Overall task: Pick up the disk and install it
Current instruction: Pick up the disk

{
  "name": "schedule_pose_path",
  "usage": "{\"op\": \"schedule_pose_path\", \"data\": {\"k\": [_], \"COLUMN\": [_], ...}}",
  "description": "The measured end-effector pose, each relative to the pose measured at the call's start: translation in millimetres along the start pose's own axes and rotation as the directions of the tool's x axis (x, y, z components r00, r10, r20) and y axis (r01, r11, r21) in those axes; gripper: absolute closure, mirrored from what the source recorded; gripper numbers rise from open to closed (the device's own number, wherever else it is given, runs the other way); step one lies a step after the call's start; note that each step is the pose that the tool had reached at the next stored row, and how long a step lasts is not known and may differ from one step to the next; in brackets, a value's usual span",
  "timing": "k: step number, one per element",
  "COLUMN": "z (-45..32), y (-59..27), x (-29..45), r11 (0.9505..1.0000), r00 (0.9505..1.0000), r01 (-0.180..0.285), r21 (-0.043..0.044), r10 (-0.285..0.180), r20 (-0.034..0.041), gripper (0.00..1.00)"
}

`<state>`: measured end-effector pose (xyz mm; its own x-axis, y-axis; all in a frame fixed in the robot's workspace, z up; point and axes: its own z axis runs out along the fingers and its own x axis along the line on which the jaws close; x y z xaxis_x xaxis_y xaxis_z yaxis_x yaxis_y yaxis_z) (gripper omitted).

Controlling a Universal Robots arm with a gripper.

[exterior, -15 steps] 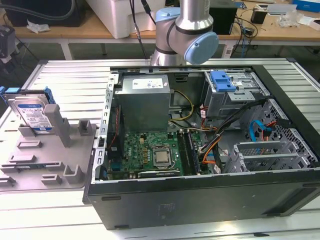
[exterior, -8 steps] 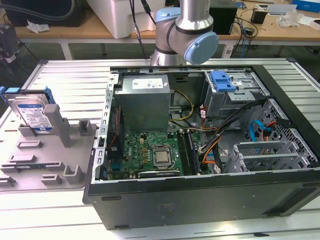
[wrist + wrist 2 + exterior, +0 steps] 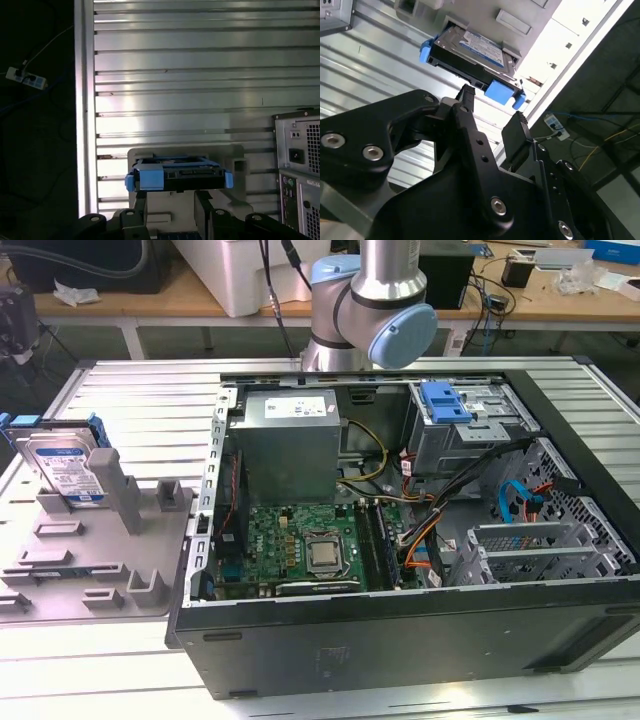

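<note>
Disk (image 3: 65, 465): stands on edge in a grey fixture (image 3: 130, 530) at the exterior view's left, label face out, tilted slightly back. The blue carrier frames its sides. In the first wrist view it is seen edge-on (image 3: 470, 50) (image 3: 175, 175), in the second at a slant with its label face showing, seated in the fixture slot.
Gripper (image 3: 492, 105): black, two-fingered, aimed at the disk in both wrist views (image 3: 170, 200). It is apart from the disk, with no contact.
Jaws: spread, with nothing between them (the gap looks only about half as wide as the carrier's near edge).
Fingertips (image 3: 466, 92): short of the carrier's blue end tabs, not touching them.
Arm (image 3: 370, 300): silver column with blue joint caps, behind the computer case at the top centre of the exterior view.
Computer case (image 3: 400, 640): black tower lying on its side, side panel off, just beside the fixture on the exterior view's right of it. Its rear panel shows in the first wrist view (image 3: 300, 165).
Case interior: power supply (image 3: 290, 435) above the motherboard (image 3: 300, 540); drive cage with a blue tab (image 3: 445, 400) towards the exterior view's right.
Table (image 3: 140, 400): ribbed metal surface carrying both fixture and case.
</note>
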<state>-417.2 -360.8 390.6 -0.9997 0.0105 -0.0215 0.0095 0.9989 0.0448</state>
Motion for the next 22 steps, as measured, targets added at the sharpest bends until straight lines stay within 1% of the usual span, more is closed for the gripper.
{"op": "schedule_pose_path", "data": {"k": [3, 6, 10, 11, 12, 13, 14, 15, 17, 18, 19, 20, 22], "z": [0.2, 0.6, 1.2, 1.4, 1.5, 1.6, 1.7, 1.8, 2.0, 2.1, 2.3, 2.4, 2.7], "y": [0.1, 0.2, 0.4, 0.5, 0.6, 0.7, 0.8, 1.0, 1.3, 1.5, 1.8, 2.0, 2.4], "x": [0.0, 0.0, 0.0, 0.0, 0.0, 0.0, 0.0, 0.0, 0.0, 0.0, 0.1, 0.1, 0.1], "r11": [0.9984, 0.9935, 0.9812, 0.9751, 0.9714, 0.9662, 0.9597, 0.9551, 0.9437, 0.9346, 0.9222, 0.9118, 0.8893], "r00": [0.9984, 0.9935, 0.9812, 0.975, 0.9714, 0.9661, 0.9596, 0.955, 0.9436, 0.9345, 0.9221, 0.9117, 0.8891], "r01": [0.057, 0.113, 0.193, 0.222, 0.237, 0.258, 0.281, 0.296, 0.331, 0.356, 0.386, 0.41, 0.457], "r21": [-0.0013, -0.0028, -0.005, -0.0059, -0.0064, -0.0071, -0.0078, -0.0084, -0.0096, -0.0106, -0.0118, -0.0128, -0.0148], "r10": [-0.057, -0.113, -0.193, -0.222, -0.237, -0.258, -0.281, -0.296, -0.331, -0.356, -0.387, -0.411, -0.457], "r20": [-0.0026, -0.0051, -0.0085, -0.0096, -0.0102, -0.0111, -0.012, -0.0125, -0.0138, -0.0147, -0.0158, -0.0167, -0.0183], "gripper": [0.5, 0.5, 0.5, 0.5, 0.5, 0.5, 0.5, 0.5, 0.5, 0.5, 0.5, 0.5, 0.5]}}
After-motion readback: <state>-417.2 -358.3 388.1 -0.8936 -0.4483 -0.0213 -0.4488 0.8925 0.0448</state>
